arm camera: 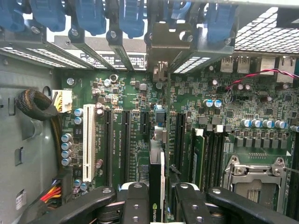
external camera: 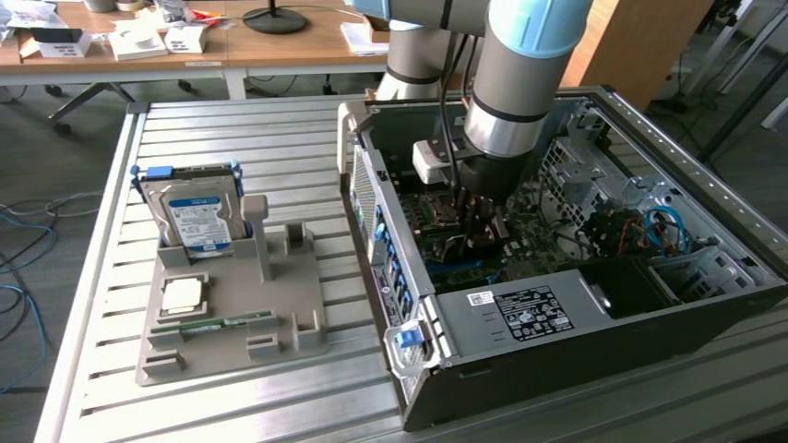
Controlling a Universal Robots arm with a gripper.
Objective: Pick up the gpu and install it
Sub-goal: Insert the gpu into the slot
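The black two-fingered gripper (arm camera: 156, 205) is clenched on the gpu (arm camera: 156, 186), a thin dark expansion card with a silver end bracket, held edge-on above the green motherboard (arm camera: 261, 102) inside the open grey computer case (external camera: 518, 314). Pickup looks done; the card sits over the long black slots (arm camera: 126, 144), apparently not fully seated.

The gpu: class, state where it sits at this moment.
In the wrist view the gpu stands edge-on between the gripper fingers, over the motherboard slots inside the open computer case.
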